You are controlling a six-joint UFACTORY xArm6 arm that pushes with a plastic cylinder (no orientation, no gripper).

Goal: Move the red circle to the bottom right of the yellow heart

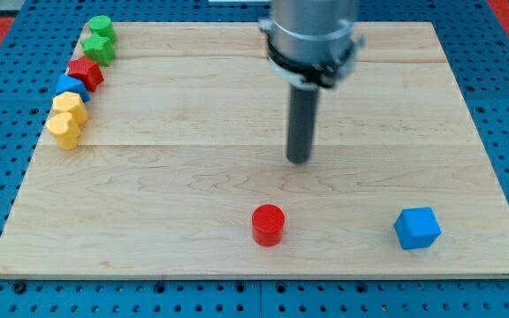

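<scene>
The red circle [268,224] is a short red cylinder near the view's bottom, a little right of the middle. My tip [300,160] stands above it and slightly to its right, apart from it. Two yellow blocks sit at the view's left edge: one [64,130] at the lower end of the row and another [71,106] just above it. I cannot tell which of them is the heart. Both are far to the left of the red circle and my tip.
A row of blocks runs along the board's left edge: two green blocks [101,27] [99,48], a red block [86,72], a blue block [71,87], then the yellows. A blue cube [416,228] sits at the bottom right. The wooden board [193,185] lies on a blue pegboard.
</scene>
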